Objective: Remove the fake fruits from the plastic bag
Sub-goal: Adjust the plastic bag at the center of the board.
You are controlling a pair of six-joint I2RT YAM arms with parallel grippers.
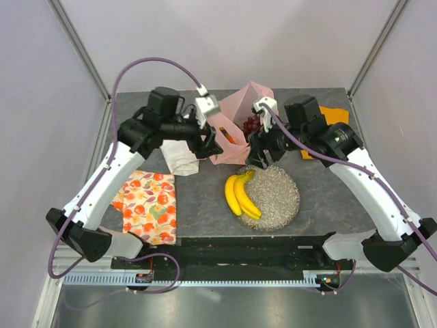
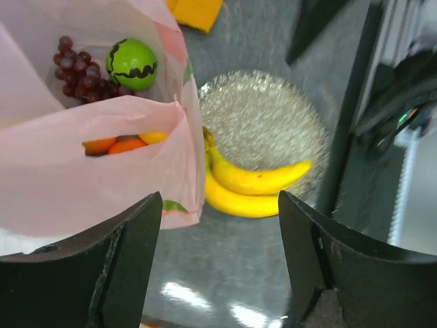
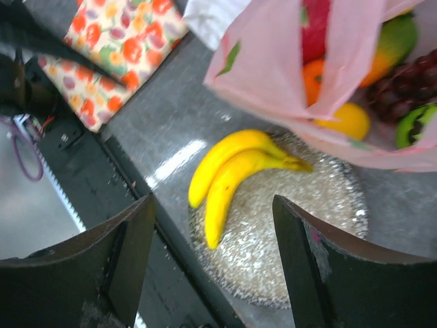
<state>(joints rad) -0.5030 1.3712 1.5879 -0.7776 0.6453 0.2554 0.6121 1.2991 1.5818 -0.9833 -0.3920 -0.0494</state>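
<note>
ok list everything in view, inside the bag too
plastic bag: 1, pink, rear middle
dish: 1, silver, before bag
banana bunch: 1, yellow, on dish
grapes: 1 bunch, purple, in bag
green fruit: 1, green, in bag
orange fruit: at least 1, orange, in bag
yellow fruit: 1, yellow, in bag
mango: 1, green-orange, in bag
red fruit: 1, red, in bag
patterned cloth: 1, floral, near left
white cloth: 1, white, left of bag
orange cloth: 1, orange, far right
left gripper: 1, black, open
right gripper: 1, black, open
</note>
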